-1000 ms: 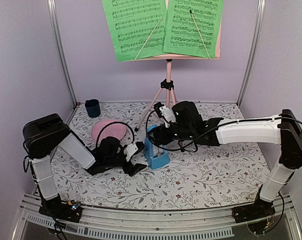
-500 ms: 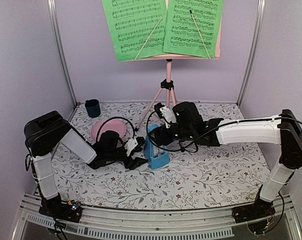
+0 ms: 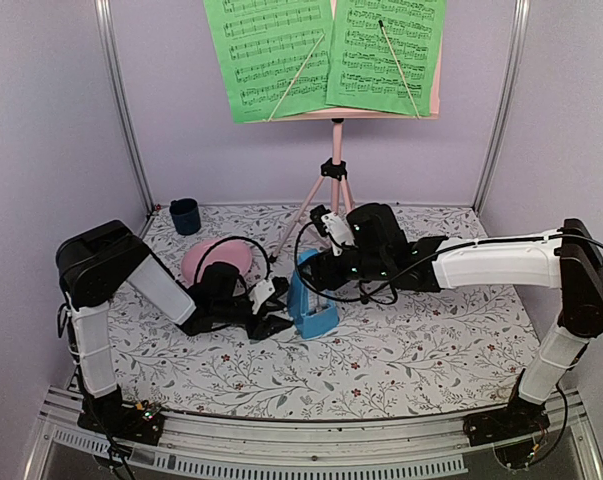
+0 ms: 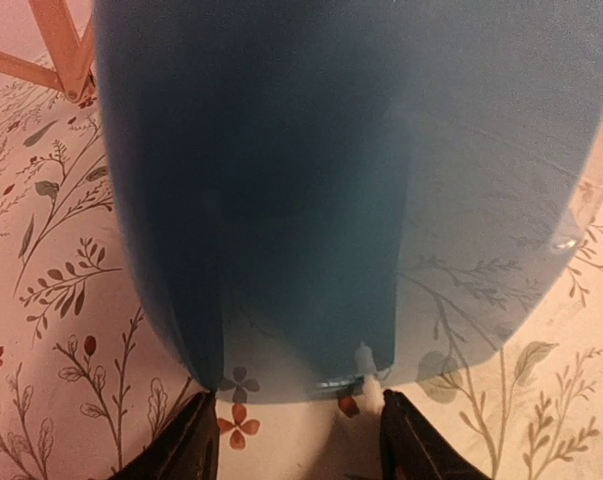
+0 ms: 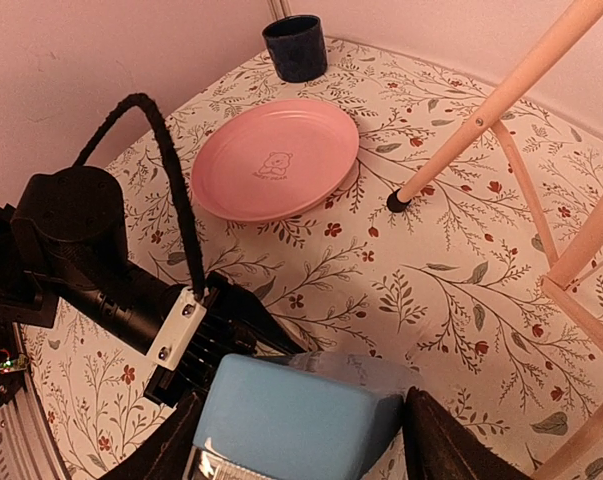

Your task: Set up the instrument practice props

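Note:
The small blue metronome (image 3: pixel 311 305) stands on the flowered cloth, in front of the pink tripod music stand (image 3: pixel 334 170). Two green sheet-music pages (image 3: pixel 271 55) (image 3: pixel 386 50) rest on the stand's desk. My right gripper (image 3: pixel 316 272) comes in from the right and is shut on the metronome's top (image 5: pixel 281 405), one finger on each side. My left gripper (image 3: pixel 269 322) lies low on the cloth at the metronome's left. In the left wrist view its fingers (image 4: pixel 196 445) stand apart, with the metronome's base (image 4: pixel 301 180) just ahead of the tips.
A round pink disc (image 3: pixel 219 262) lies behind the left gripper, and a small dark blue cup (image 3: pixel 185 215) stands at the back left corner. The stand's legs (image 5: pixel 501 100) spread just behind the metronome. Metal frame posts (image 3: pixel 121 100) flank the purple walls.
My left gripper has slid right along the cloth up to the metronome's base, and its jaws have narrowed. The right gripper and the metronome have hardly moved.

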